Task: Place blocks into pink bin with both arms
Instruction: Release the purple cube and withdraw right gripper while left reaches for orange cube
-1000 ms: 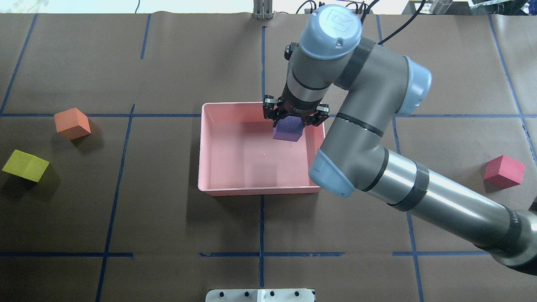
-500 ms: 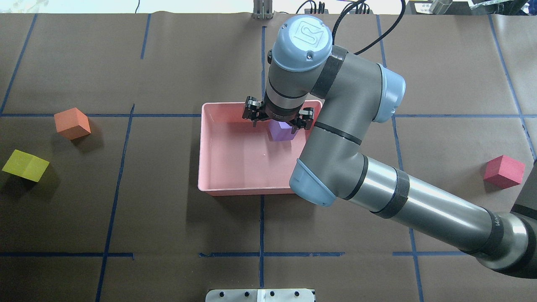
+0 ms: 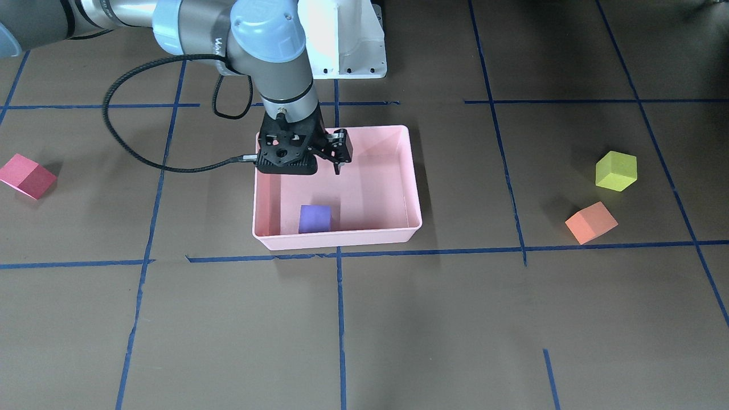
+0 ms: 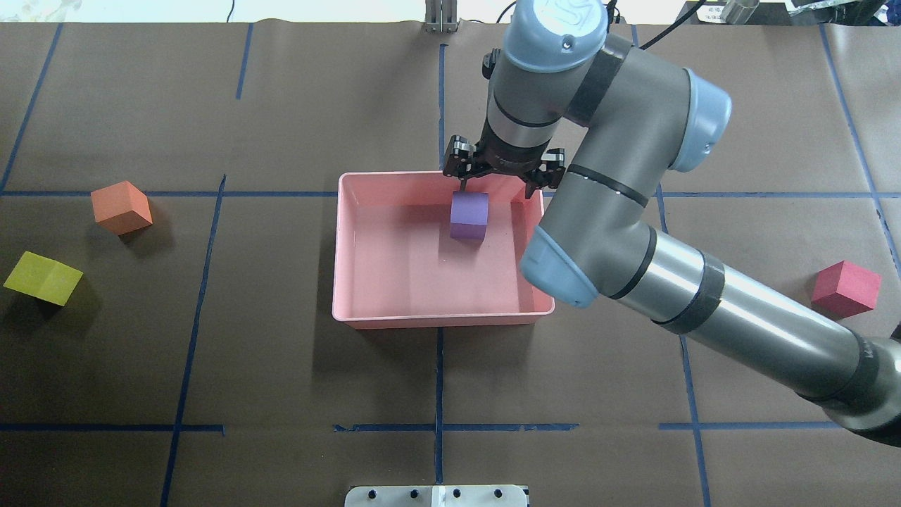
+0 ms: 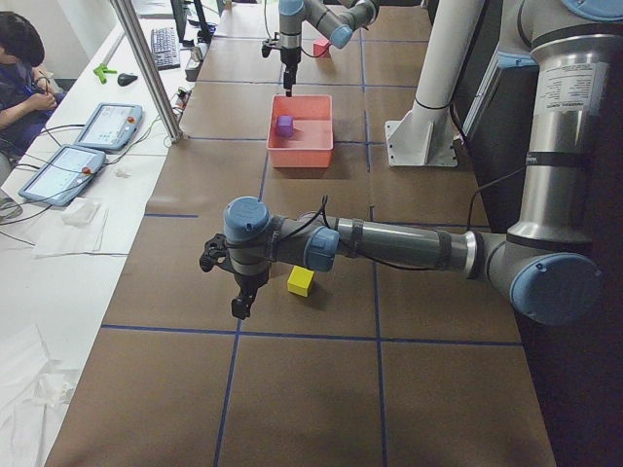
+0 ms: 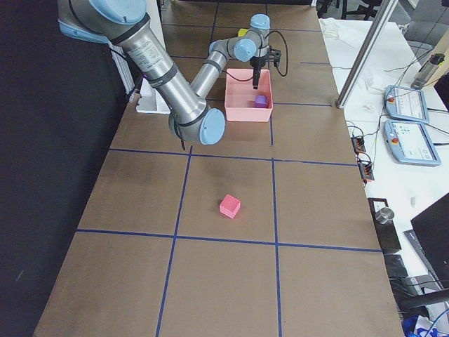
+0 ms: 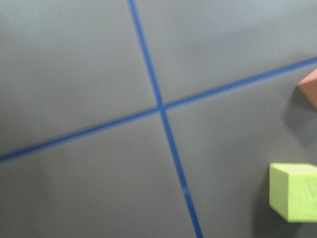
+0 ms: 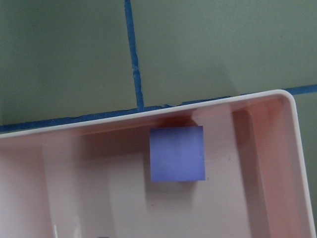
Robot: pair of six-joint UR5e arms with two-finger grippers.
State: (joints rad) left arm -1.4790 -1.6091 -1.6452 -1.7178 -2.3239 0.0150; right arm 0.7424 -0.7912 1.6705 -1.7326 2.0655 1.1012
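Right claw [image 4: 496,189] hangs over the far edge of the bin [image 4: 345,246], jaws spread and empty. Purple block [image 4: 469,216] lies free on the bin floor, by the wall farthest from the robot. Red block [image 4: 846,287], orange block [image 4: 121,206] and yellow-green block [image 4: 42,278] rest on the tabletop [image 4: 281,387], outside the bin. Left claw [image 5: 226,282] hovers near the yellow-green block; it is open.

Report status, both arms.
Right gripper open over pink bin, holding nothing. Left gripper by yellow-green block, open. Purple block in bin; red block and orange block on table.
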